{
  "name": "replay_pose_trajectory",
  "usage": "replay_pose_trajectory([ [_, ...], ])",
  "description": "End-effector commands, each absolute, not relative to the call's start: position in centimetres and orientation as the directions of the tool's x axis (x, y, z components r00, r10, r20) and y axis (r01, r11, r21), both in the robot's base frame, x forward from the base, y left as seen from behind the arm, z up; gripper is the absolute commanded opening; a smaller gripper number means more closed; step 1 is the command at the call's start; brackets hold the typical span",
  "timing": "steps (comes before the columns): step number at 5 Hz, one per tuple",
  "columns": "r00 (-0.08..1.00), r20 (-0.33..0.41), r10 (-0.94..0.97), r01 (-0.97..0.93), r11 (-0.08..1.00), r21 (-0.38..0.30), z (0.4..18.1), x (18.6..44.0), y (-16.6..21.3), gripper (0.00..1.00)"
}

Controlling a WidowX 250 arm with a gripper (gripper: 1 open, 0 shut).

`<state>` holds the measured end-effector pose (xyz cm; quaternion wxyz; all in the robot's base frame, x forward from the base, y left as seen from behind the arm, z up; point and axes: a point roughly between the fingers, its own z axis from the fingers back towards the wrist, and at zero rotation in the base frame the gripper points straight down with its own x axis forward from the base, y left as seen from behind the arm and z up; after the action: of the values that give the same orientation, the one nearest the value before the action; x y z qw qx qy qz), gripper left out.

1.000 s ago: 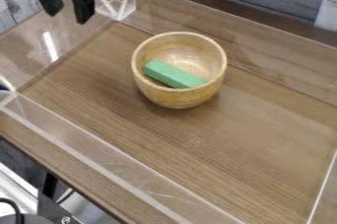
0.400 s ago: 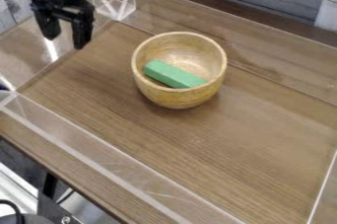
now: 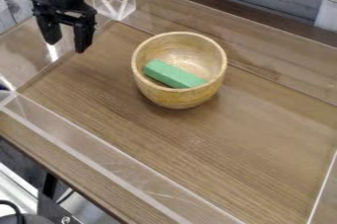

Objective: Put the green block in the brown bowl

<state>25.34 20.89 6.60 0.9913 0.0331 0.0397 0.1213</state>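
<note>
The green block [image 3: 174, 74] lies flat inside the brown bowl [image 3: 179, 70], which sits near the middle of the wooden table. My gripper [image 3: 65, 40] hangs at the upper left, well apart from the bowl, its two black fingers pointing down with a gap between them. It is open and holds nothing.
Clear acrylic walls [image 3: 79, 134] enclose the tabletop on all sides, with a raised clear corner piece [image 3: 118, 3] at the back left just behind the gripper. Bare wood [image 3: 224, 159] stretches in front of and to the right of the bowl.
The gripper has come down and slightly forward at the upper left, staying open. The block and bowl have not moved.
</note>
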Motion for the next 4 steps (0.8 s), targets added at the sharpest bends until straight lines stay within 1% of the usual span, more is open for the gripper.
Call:
replay_pose_trajectory([
  [1, 0.971, -0.018, 0.24, -0.236, 0.966, 0.107, 8.2, 26.43, 21.43, 1.0],
  [2, 0.969, -0.031, 0.245, -0.24, 0.965, 0.107, 7.72, 26.64, 21.4, 1.0],
  [4, 0.967, -0.047, 0.251, -0.245, 0.964, 0.102, 7.37, 26.85, 21.3, 1.0],
])
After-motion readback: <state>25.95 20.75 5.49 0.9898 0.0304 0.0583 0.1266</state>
